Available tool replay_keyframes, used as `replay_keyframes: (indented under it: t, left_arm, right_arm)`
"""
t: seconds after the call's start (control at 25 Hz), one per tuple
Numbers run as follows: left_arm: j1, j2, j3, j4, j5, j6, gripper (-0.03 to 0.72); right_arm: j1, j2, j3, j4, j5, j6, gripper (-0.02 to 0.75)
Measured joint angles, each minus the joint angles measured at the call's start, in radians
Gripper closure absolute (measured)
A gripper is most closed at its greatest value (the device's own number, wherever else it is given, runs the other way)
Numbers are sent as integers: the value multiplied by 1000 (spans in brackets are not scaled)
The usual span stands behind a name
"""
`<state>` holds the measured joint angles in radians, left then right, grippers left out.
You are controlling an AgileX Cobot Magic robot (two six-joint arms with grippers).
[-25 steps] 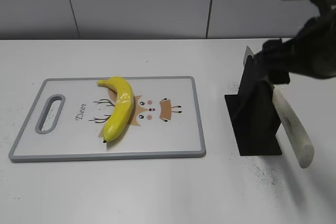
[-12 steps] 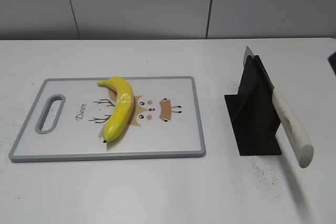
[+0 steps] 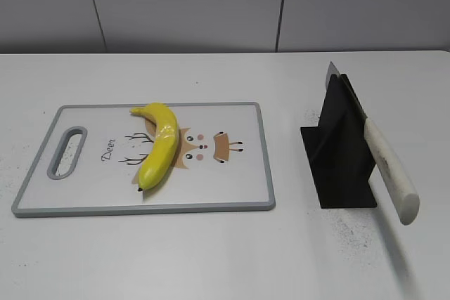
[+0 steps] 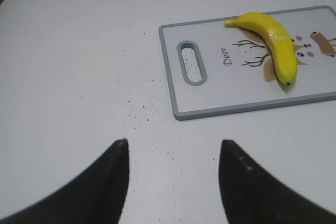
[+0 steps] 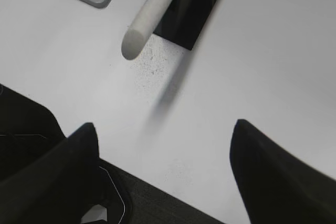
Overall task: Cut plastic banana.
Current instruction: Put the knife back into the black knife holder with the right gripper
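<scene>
The plastic banana [image 3: 159,145] is glossy yellow and lies whole on the cutting board [image 3: 84,198], near its middle; it also shows in the left wrist view [image 4: 273,44]. A knife with a white handle [image 3: 391,171] rests slanted in a black stand [image 3: 341,152]; its handle also shows in the right wrist view [image 5: 151,17]. Neither gripper shows in the exterior view. My left gripper [image 4: 172,148] is open and empty over bare table, short of the board's handle end [image 4: 191,69]. My right gripper [image 5: 164,128] is open and empty, near the table's front edge, apart from the knife handle.
The white table [image 3: 211,258] carries fine dark specks. The board has a grey rim, a slot handle [image 3: 67,151] at its left end and a deer drawing. A grey wall stands behind the table. The table's dark front edge [image 5: 173,208] shows under the right gripper.
One second ago the right arm was over the knife stand at the upper right of the exterior view. It has withdrawn out of that view. Knife, stand and banana have not moved.
</scene>
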<state>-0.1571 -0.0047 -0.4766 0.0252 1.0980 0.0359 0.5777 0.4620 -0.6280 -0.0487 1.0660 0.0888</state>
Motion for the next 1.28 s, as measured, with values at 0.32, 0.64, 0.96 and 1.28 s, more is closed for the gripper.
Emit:
replay_keyframes:
  t: [0.32, 0.64, 0.96, 1.28]
  left_arm:
    - [0, 0, 0, -1, 0, 0, 190]
    - [0, 0, 0, -2, 0, 0, 198]
    - [1, 0, 0, -2, -1, 0, 199]
    - [1, 0, 0, -2, -1, 0, 199]
  right_arm:
    - [0, -263, 126, 28, -8, 0, 163]
    - [0, -417, 125, 31, -18, 0, 200]
    - [-102, -468, 125, 37, -19, 0, 212]
    - [-343, -468, 125, 37, -19, 0, 216]
